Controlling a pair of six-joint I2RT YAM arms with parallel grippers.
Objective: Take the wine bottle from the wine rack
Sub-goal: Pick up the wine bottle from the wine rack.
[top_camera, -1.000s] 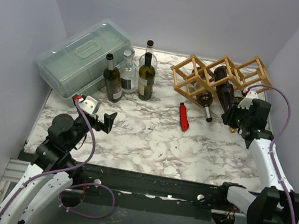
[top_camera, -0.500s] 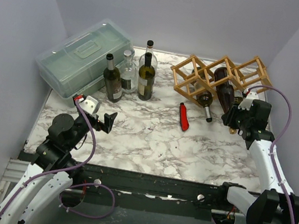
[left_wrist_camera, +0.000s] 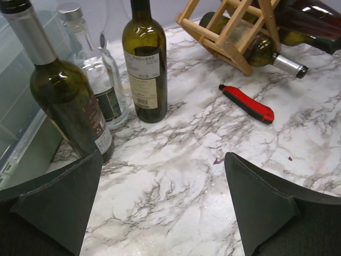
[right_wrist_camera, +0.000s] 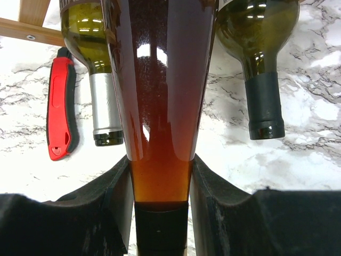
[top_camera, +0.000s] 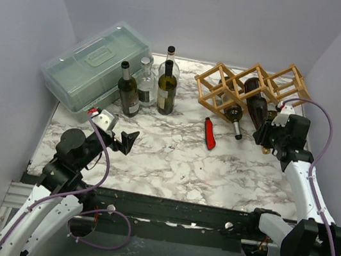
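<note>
The wooden wine rack (top_camera: 250, 83) stands at the back right, and its near end shows in the left wrist view as the rack (left_wrist_camera: 229, 32). A brown wine bottle (top_camera: 255, 100) lies in it, neck toward me. My right gripper (top_camera: 267, 134) is shut on that neck. In the right wrist view the amber bottle (right_wrist_camera: 159, 96) runs down between the gripper (right_wrist_camera: 161, 168) pads (right_wrist_camera: 120, 186), which press on both sides just above the dark capsule. My left gripper (top_camera: 124, 141) hovers high at the near left, open and holding nothing, also seen as the gripper (left_wrist_camera: 162, 154) over bare marble.
Two green bottles (right_wrist_camera: 95, 58) (right_wrist_camera: 259, 69) lie in the rack beside the held one. A red utility knife (top_camera: 210, 134) (left_wrist_camera: 248, 104) lies in front of the rack. Several bottles (top_camera: 166, 90) (left_wrist_camera: 145, 64) stand at the back middle, next to a translucent lidded box (top_camera: 93, 64).
My left gripper has shifted a little to the right and forward, still open. The right gripper and the bottle have not moved.
</note>
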